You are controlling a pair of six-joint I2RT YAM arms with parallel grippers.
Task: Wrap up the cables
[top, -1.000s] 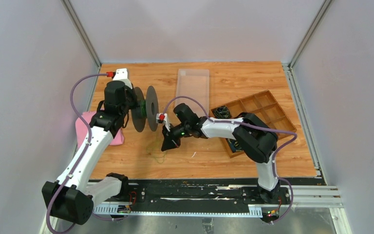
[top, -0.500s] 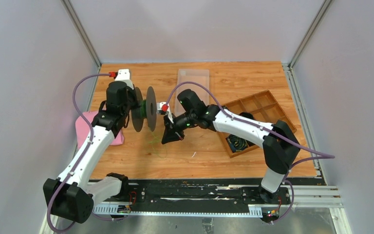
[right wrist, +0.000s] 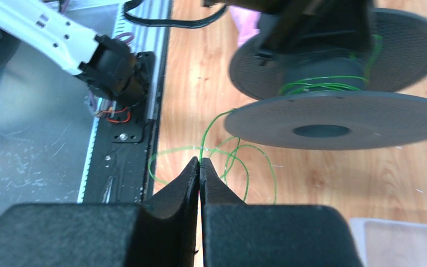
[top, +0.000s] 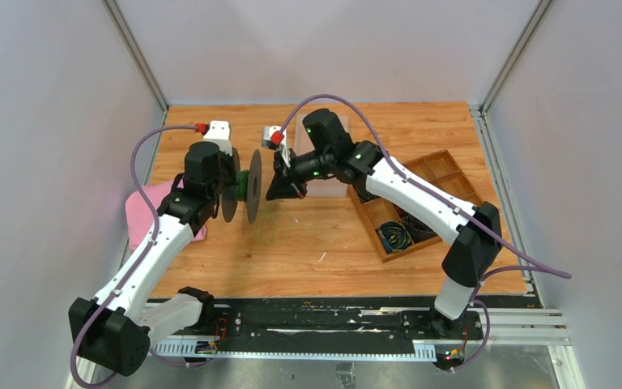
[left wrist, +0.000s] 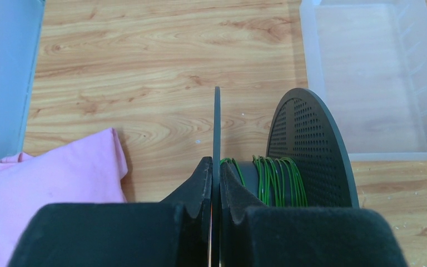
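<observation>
Cables (right wrist: 203, 146) pinched in right pincer (right wrist: 200, 162); left wrist shows left pincer (left wrist: 216, 164) clamping spool (left wrist: 311, 150).

Wood-grain table (top: 332, 275) fills centre. Plain pale grey walls: back wall (top: 324, 49) at 12 o'clock, left wall (top: 40, 162) at 9, right wall (top: 591, 162) at 3. Aluminium corner posts (top: 134, 53) rise at 11 and 1 o'clock. Black mounting strip (top: 332, 320) at 6 o'clock along table's near edge. Scratched brushed-metal plate (top: 332, 369) nearer still. Light even, diffuse; shadows soft.
</observation>
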